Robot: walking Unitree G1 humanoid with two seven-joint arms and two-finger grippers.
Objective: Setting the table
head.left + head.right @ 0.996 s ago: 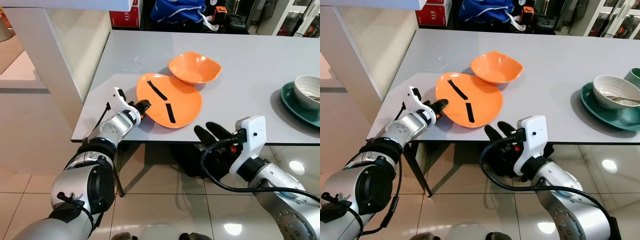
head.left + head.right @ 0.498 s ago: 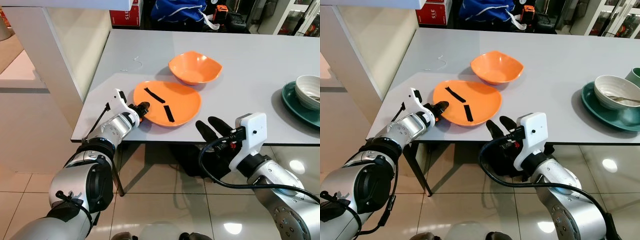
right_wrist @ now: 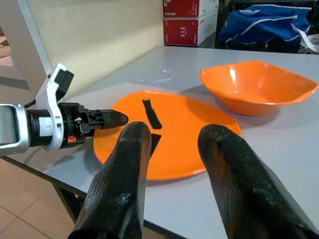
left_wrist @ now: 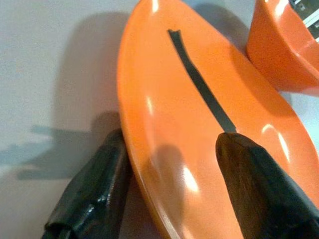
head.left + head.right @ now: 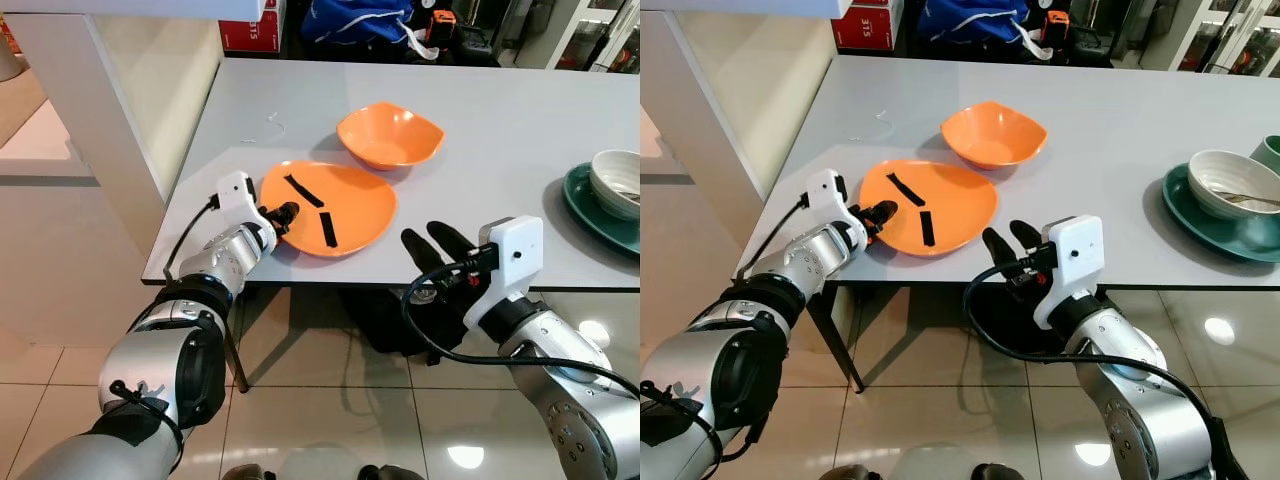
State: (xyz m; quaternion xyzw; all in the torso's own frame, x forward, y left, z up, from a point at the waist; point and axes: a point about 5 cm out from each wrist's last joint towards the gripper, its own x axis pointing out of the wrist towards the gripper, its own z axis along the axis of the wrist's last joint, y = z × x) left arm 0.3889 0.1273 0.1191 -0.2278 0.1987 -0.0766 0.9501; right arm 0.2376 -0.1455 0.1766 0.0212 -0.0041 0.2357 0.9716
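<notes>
Orange plate (image 5: 335, 205) with two black stripes — orange bowl (image 5: 390, 136), grey table (image 5: 500, 110).

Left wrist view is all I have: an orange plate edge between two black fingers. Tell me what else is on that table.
Observer: An orange bowl sits just behind the orange plate, farther from the robot.
Operator: Report the right side of the table.
Observer: A white bowl rests on a dark green plate near the right end.
Operator: Give me the right arm.
Observer: The right pincer is open, at the table's near edge, beside the orange plate and not touching it.
Operator: Confirm my grip.
Observer: The left pincer holds the orange plate by its left rim, one finger above, one below.
</notes>
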